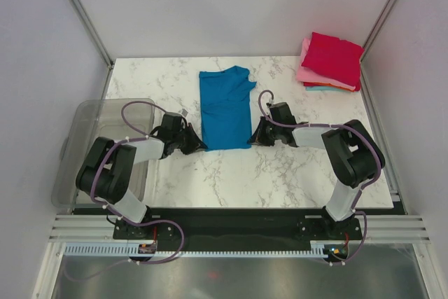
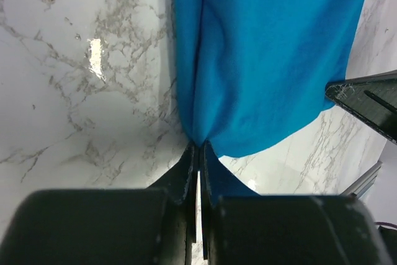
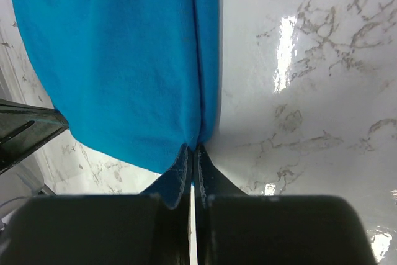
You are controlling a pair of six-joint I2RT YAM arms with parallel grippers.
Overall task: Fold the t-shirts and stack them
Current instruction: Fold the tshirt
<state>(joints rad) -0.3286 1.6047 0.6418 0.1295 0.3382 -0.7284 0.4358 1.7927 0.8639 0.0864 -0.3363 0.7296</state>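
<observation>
Two grippers are pinching the blue t-shirt (image 1: 225, 106) right now. Your left gripper (image 1: 198, 146) is clamping the near-left corner of its hem and your right gripper (image 1: 253, 139) the near-right corner. In both wrist views the jaws are pressing flat on cloth with no gap showing.

The shirt is lying as a long narrow strip (sleeves apparently tucked in), with its collar end pointing away from you. Beyond the collar and off to the shirt's right, the stack of folded t-shirts (image 1: 330, 62) is sitting with red on top and pink and a sliver of teal beneath. The clear bin (image 1: 91, 120) is standing to the shirt's left, well apart from it.

You are, I judge, beginning the crosswise fold, hem toward collar. To do it well, be lifting both corners together at the same height, so the hem is running taut and straight between the grippers. Be carrying it over the shirt's middle in a low arc rather than dragging, or the lower layer may be sliding on the slick marble table (image 1: 280, 173). Be laying the hem down square to the shirt's long edges before releasing, since a skewed fold would be sitting badly on the stack.
</observation>
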